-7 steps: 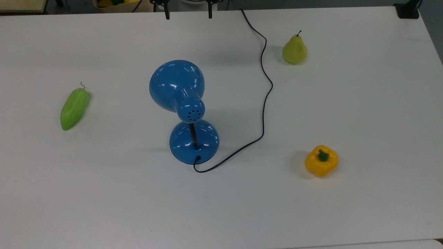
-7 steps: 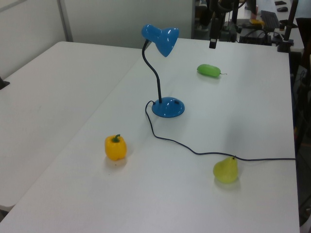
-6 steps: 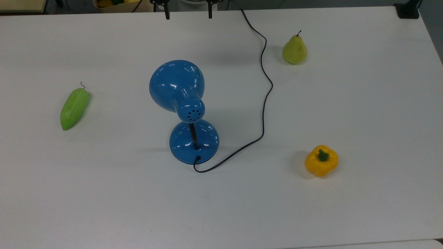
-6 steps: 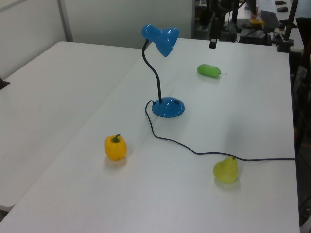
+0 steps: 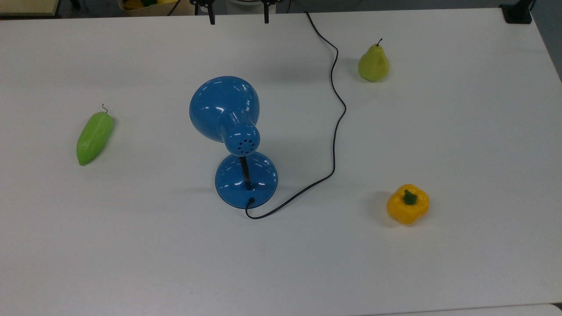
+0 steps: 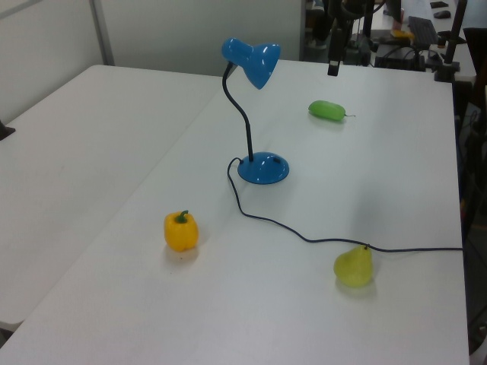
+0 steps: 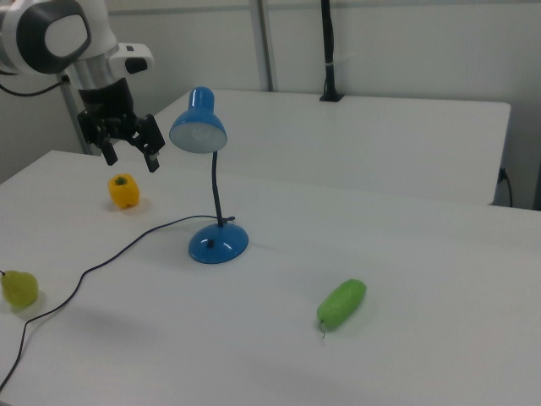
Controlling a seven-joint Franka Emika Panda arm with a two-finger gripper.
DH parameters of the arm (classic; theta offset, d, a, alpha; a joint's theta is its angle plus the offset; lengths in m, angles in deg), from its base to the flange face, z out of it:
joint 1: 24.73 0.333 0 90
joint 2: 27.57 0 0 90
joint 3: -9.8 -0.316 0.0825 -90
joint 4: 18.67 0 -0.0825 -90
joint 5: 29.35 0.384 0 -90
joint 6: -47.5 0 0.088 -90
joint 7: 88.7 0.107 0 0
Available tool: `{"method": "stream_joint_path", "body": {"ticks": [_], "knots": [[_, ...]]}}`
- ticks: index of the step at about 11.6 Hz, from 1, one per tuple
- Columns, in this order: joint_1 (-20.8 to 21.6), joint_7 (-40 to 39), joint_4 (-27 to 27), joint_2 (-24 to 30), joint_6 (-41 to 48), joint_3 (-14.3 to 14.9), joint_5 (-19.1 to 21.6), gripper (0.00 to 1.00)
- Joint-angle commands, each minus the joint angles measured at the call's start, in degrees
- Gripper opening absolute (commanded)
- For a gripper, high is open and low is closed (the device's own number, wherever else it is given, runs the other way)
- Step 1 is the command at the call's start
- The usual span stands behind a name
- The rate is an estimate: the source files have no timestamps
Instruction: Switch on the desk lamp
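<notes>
Four things rest on the white table [image 5: 461, 145]. Nearest in the top view lies a yellow bell pepper [image 5: 407, 204]. Mid-table stands the glossy blue metal desk lamp [image 5: 237, 140], its round base [image 5: 246, 180] near the middle, its thin black cord [image 5: 336, 131] trailing to the far edge. The lamp looks light and slippery, with a bendy neck, so any press probably belongs low on the base; a small dark switch is discernible on top of it. Further off lie a green cucumber-like vegetable [image 5: 94, 137] and a green pear [image 5: 373, 64]. Farthest, the black two-finger gripper [image 7: 127, 144] hangs spread wide and empty, well apart from the lamp.
</notes>
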Motion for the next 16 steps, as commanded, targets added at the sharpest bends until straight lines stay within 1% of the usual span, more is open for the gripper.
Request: {"method": "stream_joint_path", "body": {"ticks": [1, 8, 9, 11, 12, 13, 15, 16], "knots": [[0.2, -1.0, -0.6, 1.5, 1.2, 0.5, 1.0, 1.00], [0.1, -2.4, -0.7, 1.5, 1.5, 0.5, 1.0, 1.00], [0.1, -2.5, -0.7, 1.5, 1.4, 0.5, 1.0, 0.96], [0.1, -2.8, -0.7, 1.5, 1.4, 0.5, 1.0, 0.83], [0.1, -2.8, -0.7, 1.5, 1.4, 0.5, 1.0, 0.81], [0.1, -2.8, -0.7, 1.5, 1.4, 0.5, 1.0, 0.75], [0.1, -2.8, -0.7, 1.5, 1.4, 0.5, 1.0, 0.59], [0.1, -2.5, -0.6, 1.5, 1.4, 0.5, 1.0, 0.54]]}}
